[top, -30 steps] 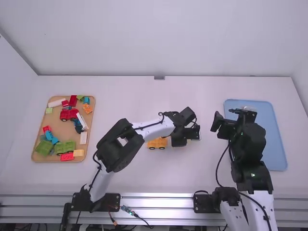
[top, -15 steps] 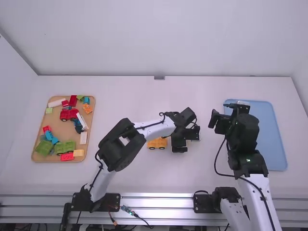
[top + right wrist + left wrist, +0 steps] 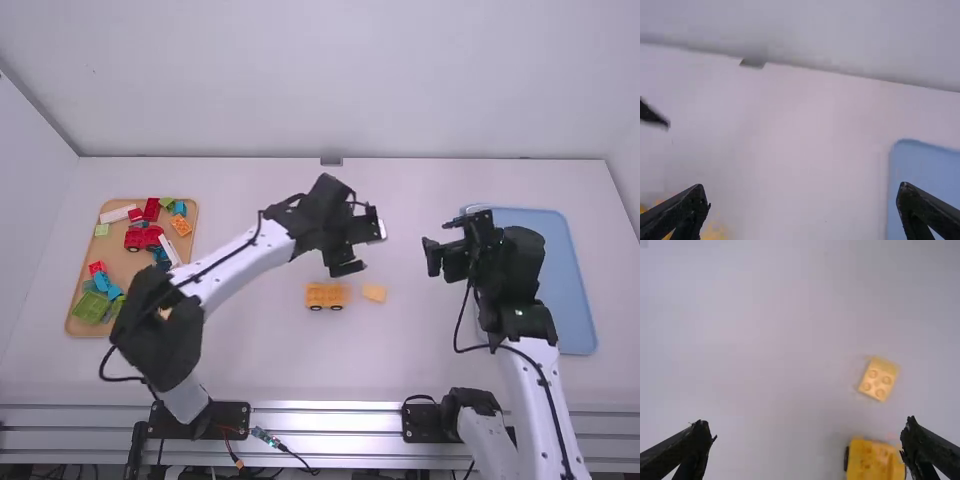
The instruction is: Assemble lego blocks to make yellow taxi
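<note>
Taxi looks part done: yellow wheeled body (image 3: 327, 296) on bench (image 3: 350, 370); pale yellow block (image 3: 374, 293) loose near it, at its 3 o'clock in high view, probably left to fit; any further parts unclear. Left hand (image 3: 807, 431) wide, empty; right hand (image 3: 802, 194) wide, empty too

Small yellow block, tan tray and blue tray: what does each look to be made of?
The small yellow block looks like smooth molded plastic, judging by its regular round studs and even color. The blue tray is probably plastic, with one flat color and rounded corners. The tan tray has a plain, matte-looking floor; it could be wood or plastic, as no grain shows.
</note>
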Robot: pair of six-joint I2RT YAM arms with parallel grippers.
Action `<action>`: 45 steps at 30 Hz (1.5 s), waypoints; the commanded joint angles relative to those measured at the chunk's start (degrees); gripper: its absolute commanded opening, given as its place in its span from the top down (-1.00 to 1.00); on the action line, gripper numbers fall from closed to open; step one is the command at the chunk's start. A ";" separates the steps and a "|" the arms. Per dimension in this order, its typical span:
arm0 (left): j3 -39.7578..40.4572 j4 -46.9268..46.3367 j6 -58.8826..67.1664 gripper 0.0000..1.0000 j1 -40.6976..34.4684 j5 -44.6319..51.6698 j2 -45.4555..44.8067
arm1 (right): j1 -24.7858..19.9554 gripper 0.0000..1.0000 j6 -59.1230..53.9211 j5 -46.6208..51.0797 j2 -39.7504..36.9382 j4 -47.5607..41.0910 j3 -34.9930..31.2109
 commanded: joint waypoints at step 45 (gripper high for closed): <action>-40.30 48.37 9.84 -0.98 21.88 44.22 7.30 | 8.94 -0.98 -33.46 -23.87 35.63 35.15 -18.82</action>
